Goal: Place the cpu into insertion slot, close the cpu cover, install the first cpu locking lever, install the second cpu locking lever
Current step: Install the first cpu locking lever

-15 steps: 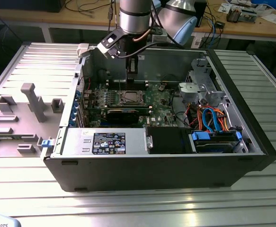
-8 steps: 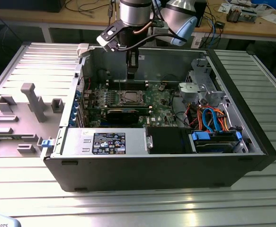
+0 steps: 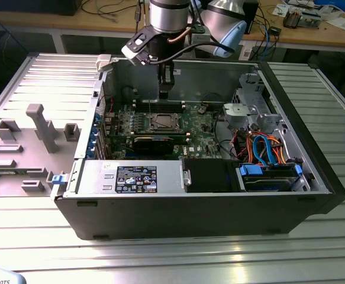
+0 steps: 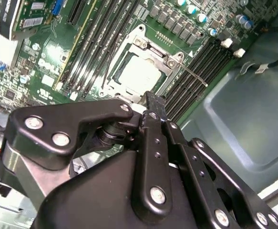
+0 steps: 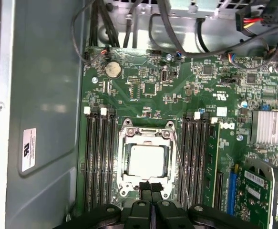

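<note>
The slot (image 5: 169, 126) itself is mostly hidden under the cpu (image 5: 147, 161) and the cover (image 5: 123, 162), and in both wrist views the gripper's own black links block the near edge of the socket. Whether the cover is pressed fully down cannot be told. One thin wire lever (image 5: 180, 167) slants away from the socket's side; whether it is latched is not clear. In the exterior view the open case (image 3: 160, 219) lies on a ribbed metal table (image 3: 172, 254), with the green board (image 3: 202, 127) on its floor and the cpu (image 3: 162, 122) near the board's middle. The cpu sits in the slot, its dull silver top showing through the cover's square window, also seen in the second wrist view (image 4: 139, 75). The gripper (image 3: 165, 92) hangs over the board close to the socket, its fingertips (image 5: 145, 186) pressed together with nothing between them, and it appears to touch nothing.
</note>
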Robot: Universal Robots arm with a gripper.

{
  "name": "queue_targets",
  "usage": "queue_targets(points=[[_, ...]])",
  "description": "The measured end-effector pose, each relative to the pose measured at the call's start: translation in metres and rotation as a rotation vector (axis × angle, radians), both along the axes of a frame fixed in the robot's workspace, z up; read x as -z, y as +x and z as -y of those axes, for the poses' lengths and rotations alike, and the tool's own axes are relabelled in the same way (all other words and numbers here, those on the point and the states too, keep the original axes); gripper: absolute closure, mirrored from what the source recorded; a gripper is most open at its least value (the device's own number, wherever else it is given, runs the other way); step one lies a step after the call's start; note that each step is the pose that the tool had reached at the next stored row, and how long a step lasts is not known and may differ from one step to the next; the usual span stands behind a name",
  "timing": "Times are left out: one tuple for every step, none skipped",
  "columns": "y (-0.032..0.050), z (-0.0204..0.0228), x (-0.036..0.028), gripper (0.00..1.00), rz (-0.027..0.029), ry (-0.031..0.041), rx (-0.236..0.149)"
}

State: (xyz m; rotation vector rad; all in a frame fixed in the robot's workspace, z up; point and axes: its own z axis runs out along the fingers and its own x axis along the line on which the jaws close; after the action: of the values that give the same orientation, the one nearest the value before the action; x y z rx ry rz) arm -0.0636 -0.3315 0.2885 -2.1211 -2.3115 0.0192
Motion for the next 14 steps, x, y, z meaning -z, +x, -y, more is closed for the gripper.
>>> queue_targets(points=[[0.0, 0.0, 0.0, 0.89, 0.0, 0.0001, -0.012], [0.0, 0.0, 0.0, 0.89, 0.0, 0.0, -0.042], [0.0, 0.0, 0.0, 0.89, 0.0, 0.0001, -0.067], [0.0, 0.0, 0.0, 0.89, 0.0, 0.0001, -0.09], [0.0, 0.0, 0.0, 0.89, 0.0, 0.0, -0.099], [0.0, 0.0, 0.0, 0.89, 0.0, 0.0, -0.107], [0.0, 0.0, 0.0, 0.89, 0.0, 0.0, -0.118], [0.0, 0.0, 0.0, 0.89, 0.0, 0.0001, -0.123], [0.0, 0.0, 0.0, 0.89, 0.0, 0.0, -0.129], [0.0, 0.0, 0.0, 0.89, 0.0, 0.0, -0.134], [0.0, 0.0, 0.0, 0.89, 0.0, 0.0, -0.141], [0.0, 0.0, 0.0, 0.89, 0.0, 0.0, -0.146], [0.0, 0.0, 0.0, 0.89, 0.0, 0.0, -0.152], [0.0, 0.0, 0.0, 0.89, 0.0, 0.0, -0.16]])
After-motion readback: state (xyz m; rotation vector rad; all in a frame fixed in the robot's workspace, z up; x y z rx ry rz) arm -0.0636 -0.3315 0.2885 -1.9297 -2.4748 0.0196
